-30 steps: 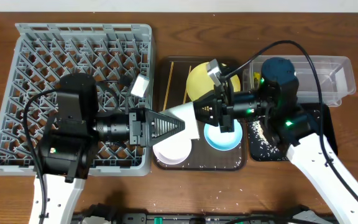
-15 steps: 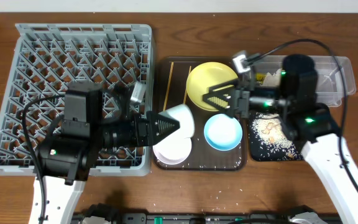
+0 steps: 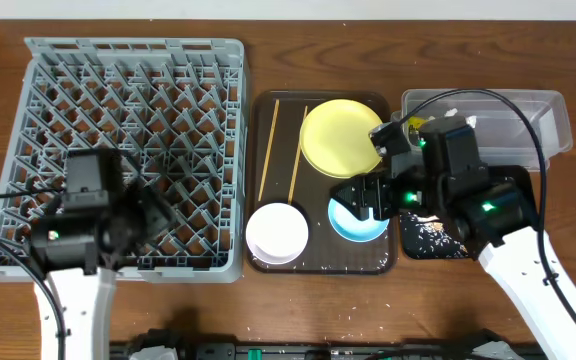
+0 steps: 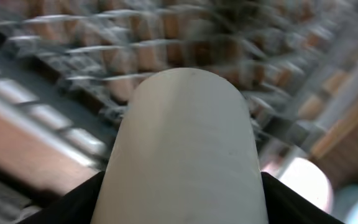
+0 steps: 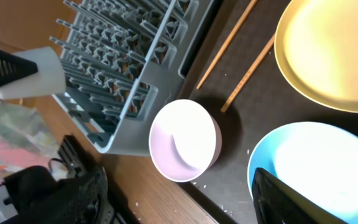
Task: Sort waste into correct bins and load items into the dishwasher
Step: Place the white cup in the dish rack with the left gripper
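Observation:
Blurred, a small white cup (image 4: 182, 143) fills the left wrist view, with my left gripper (image 4: 182, 202) shut on it above the grey dishwasher rack (image 3: 68, 70). The right wrist view shows the same cup (image 5: 39, 71) held over the rack (image 5: 129, 74). My right gripper (image 5: 185, 205) is open and empty, hovering over the brown tray above the pinkish-white bowl (image 5: 185, 140) and light blue bowl (image 5: 309, 162). Overhead, that gripper (image 3: 360, 195) hangs at the blue bowl (image 3: 353, 225). The yellow plate (image 3: 338, 135) and chopsticks (image 3: 268, 150) lie on the tray.
The dark brown serving tray (image 3: 318, 262) sits between the rack and the bins. A clear tub (image 3: 513, 115) stands at the back right, with something yellow-green (image 3: 412, 125) at its left end. The black tray (image 3: 408, 248) holds rice scraps (image 3: 431, 232).
My left arm has pulled back to the left with the cup, from the tray to over the rack. My right gripper opened and swung from the yellow plate down to the blue bowl.

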Action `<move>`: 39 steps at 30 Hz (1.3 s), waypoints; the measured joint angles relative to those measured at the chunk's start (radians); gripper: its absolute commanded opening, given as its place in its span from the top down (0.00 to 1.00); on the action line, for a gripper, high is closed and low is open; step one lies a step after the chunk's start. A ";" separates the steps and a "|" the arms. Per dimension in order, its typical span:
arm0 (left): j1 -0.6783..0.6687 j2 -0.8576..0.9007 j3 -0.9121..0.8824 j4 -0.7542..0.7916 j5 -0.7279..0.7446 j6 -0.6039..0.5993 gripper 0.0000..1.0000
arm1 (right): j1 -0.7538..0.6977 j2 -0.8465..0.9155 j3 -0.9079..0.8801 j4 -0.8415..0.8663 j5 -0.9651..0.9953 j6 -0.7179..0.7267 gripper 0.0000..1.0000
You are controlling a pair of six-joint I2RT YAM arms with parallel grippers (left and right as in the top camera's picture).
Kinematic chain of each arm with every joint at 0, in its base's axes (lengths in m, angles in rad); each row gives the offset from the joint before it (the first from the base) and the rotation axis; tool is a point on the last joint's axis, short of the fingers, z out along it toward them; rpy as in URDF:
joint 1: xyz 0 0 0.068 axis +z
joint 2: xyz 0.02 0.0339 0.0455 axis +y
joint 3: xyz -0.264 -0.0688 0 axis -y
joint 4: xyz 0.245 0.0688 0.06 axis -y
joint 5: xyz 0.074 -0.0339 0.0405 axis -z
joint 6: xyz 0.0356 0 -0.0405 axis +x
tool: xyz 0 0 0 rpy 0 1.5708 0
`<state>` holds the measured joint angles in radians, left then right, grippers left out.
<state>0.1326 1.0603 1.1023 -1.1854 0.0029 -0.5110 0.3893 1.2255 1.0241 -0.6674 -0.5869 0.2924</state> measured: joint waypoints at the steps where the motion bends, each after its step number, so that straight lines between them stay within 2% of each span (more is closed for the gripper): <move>1: 0.040 0.015 0.000 -0.001 -0.028 -0.008 0.34 | 0.003 0.000 0.000 0.000 0.006 -0.002 0.26; 7: 0.290 0.113 0.000 0.034 -0.092 -0.020 0.34 | 0.018 0.000 0.000 -0.002 0.042 -0.012 0.26; 11: 0.431 0.217 0.000 0.048 -0.058 -0.021 0.34 | 0.018 0.000 0.000 -0.002 0.046 -0.013 0.26; 12: 0.447 0.255 0.000 0.069 -0.048 -0.021 0.28 | 0.018 0.000 0.000 -0.002 0.046 -0.013 0.26; 14: 0.454 0.305 0.000 0.093 -0.039 -0.021 0.25 | 0.018 0.000 0.000 -0.003 0.046 -0.013 0.26; 16: 0.456 0.354 0.000 0.114 -0.031 -0.020 0.17 | 0.018 0.000 0.000 -0.005 0.046 -0.013 0.26; 22: 0.456 0.388 0.000 0.116 0.048 0.009 0.09 | 0.018 0.000 0.000 -0.021 0.046 -0.013 0.26; 25: 0.452 0.353 0.000 0.091 0.177 0.077 0.09 | 0.040 0.000 0.000 -0.022 0.064 -0.014 0.25; 29: 0.354 0.230 0.001 0.082 0.358 0.211 0.10 | 0.122 0.003 0.000 -0.024 0.145 -0.010 0.30; 31: 0.220 0.152 0.004 0.073 0.419 0.280 0.10 | 0.179 0.028 0.000 -0.024 0.222 0.031 0.32; 36: -0.117 0.092 0.006 0.071 0.435 0.350 0.10 | 0.234 0.144 0.000 -0.029 0.299 0.117 0.37; 39: -0.256 0.107 0.006 0.081 0.425 0.359 0.10 | 0.235 0.206 0.000 -0.033 0.338 0.157 0.39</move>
<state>-0.1234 1.1671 1.1080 -1.1046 0.4274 -0.1520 0.6243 1.4311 1.0241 -0.7002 -0.2489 0.4492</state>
